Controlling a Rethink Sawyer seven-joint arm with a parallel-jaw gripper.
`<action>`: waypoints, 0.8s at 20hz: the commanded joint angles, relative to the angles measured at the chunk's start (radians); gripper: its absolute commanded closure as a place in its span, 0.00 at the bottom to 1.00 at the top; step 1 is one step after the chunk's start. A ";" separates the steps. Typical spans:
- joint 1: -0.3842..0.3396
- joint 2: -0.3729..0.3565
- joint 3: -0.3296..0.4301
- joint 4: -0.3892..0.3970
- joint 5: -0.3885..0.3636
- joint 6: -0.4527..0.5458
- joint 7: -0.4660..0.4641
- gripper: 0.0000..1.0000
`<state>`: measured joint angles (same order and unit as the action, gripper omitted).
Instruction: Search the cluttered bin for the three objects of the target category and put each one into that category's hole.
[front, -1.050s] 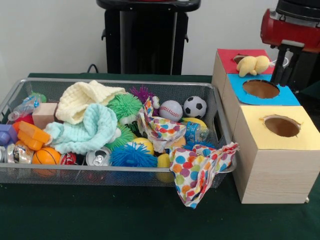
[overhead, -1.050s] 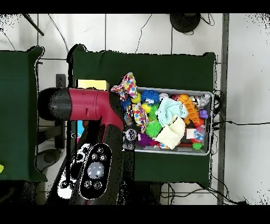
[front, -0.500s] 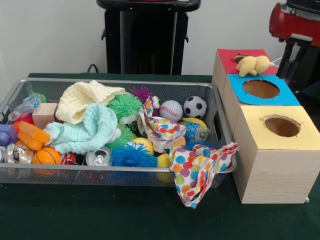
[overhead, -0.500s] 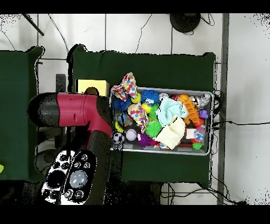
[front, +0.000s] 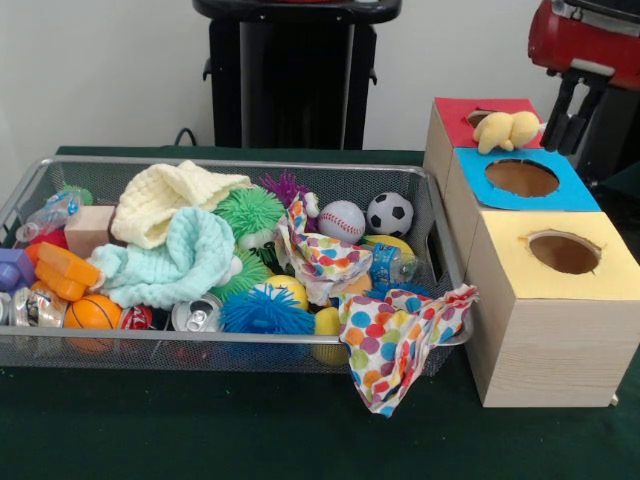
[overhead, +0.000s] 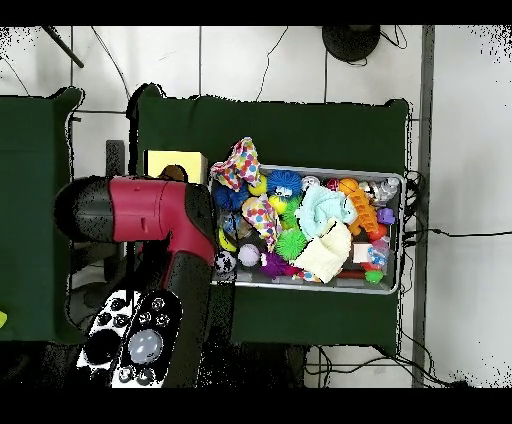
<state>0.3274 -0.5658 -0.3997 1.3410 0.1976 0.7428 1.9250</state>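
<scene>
A yellow plush toy (front: 507, 130) lies on top of the red box (front: 455, 112), partly over its hole (front: 479, 117), and nothing is holding it. My gripper (front: 564, 132) hangs at the upper right, just right of the plush and above the back of the blue box (front: 572, 192). It is closed, with nothing between its black fingers (front: 556, 108). In the overhead view the red arm (overhead: 150, 212) covers the boxes and hides the gripper. The wire bin (front: 230, 350) holds the clutter.
The bin holds a yellow cloth (front: 175, 200), mint cloth (front: 175, 255), baseball (front: 342, 221), soccer ball (front: 390, 213), spiky balls (front: 265, 312) and a can (front: 197, 316). A polka-dot cloth (front: 400, 335) hangs over its right corner. The yellow box (front: 600, 270) stands nearest, its hole (front: 564, 251) uncovered.
The gripper has stayed almost in place above the back of the blue box. The plush has stayed on the red box.
</scene>
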 joint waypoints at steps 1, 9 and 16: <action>-0.018 0.038 0.033 0.144 -0.040 -0.058 0.176 1.00; -0.009 0.037 0.030 0.179 -0.048 -0.093 0.170 1.00; 0.003 0.051 0.009 0.194 -0.051 -0.140 0.181 1.00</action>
<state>0.3372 -0.5605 -0.4192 1.4208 0.1978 0.6687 1.9250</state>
